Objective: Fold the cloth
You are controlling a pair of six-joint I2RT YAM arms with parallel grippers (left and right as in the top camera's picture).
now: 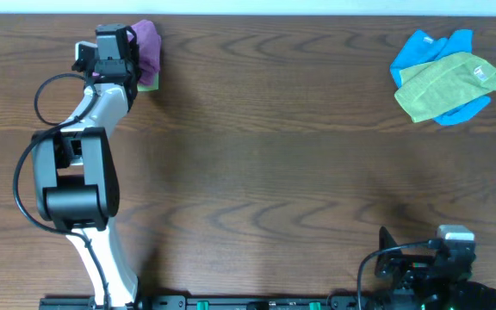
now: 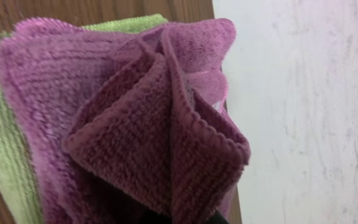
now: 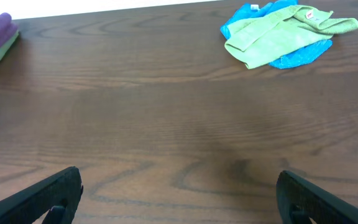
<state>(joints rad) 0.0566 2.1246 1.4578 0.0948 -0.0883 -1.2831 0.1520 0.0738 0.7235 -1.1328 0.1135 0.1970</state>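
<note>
The left gripper (image 1: 130,62) is at the far left corner of the table (image 1: 265,155), its jaws closed tight on a bunched fold of the cloth (image 2: 135,137). In the left wrist view that violet-purple fold rises in a ridge toward the camera, with the dark finger ends only just showing at the bottom edge. The rest of the cloth lies flat below the ridge. It rests on a lime-green cloth (image 2: 5,155), which shows as a strip along its left side and at its top edge. The stack lies right at the table's edge, with a pale surface (image 2: 303,112) beyond it. The right gripper (image 3: 179,190) is at the near right side of the table, well apart from the cloth, with its 2 fingers spread wide and nothing between them, only bare wood ahead. At the far right corner a second green cloth (image 1: 450,82) lies crumpled on top of a blue cloth (image 1: 429,47). A small white label shows near its right end. Neither arm touches this pile.
</note>
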